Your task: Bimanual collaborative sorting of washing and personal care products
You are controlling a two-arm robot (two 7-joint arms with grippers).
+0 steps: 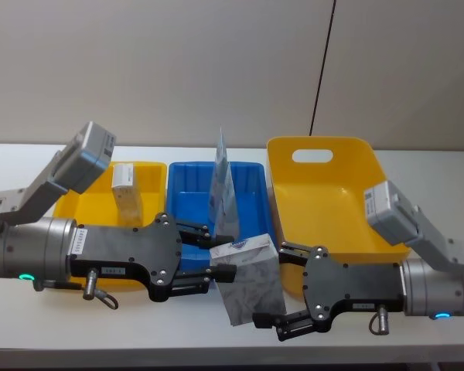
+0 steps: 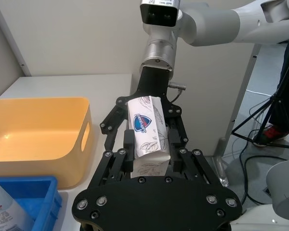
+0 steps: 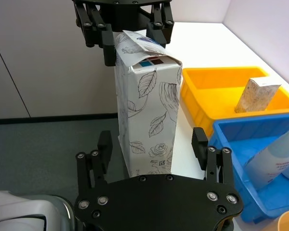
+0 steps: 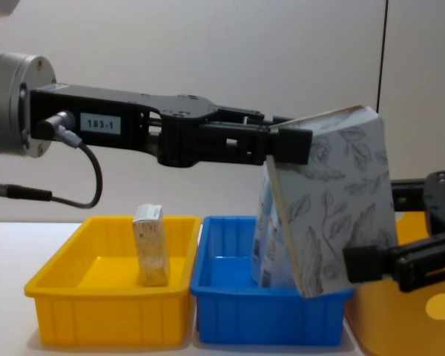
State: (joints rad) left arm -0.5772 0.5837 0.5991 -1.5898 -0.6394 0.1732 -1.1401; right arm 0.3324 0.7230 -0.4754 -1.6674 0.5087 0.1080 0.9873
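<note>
Two silver-grey cylindrical arms (image 1: 39, 247) end in flat black grippers, the left gripper (image 1: 216, 252) and right gripper (image 1: 274, 286), studded with silver screws (image 1: 163, 219). A white label (image 4: 102, 124) reads 183-1 beside a black cable (image 4: 89, 174). Teal lights (image 1: 25, 277) glow under each forearm.

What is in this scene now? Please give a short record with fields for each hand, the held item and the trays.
left hand: shut on the top end of the leaf-print carton
right hand: open, straddling that carton's lower end
leaf-print carton: tilted, held in the air
yellow tray: one small carton, upright
blue tray: one pouch, upright
yellow basket: right of the blue tray
</note>
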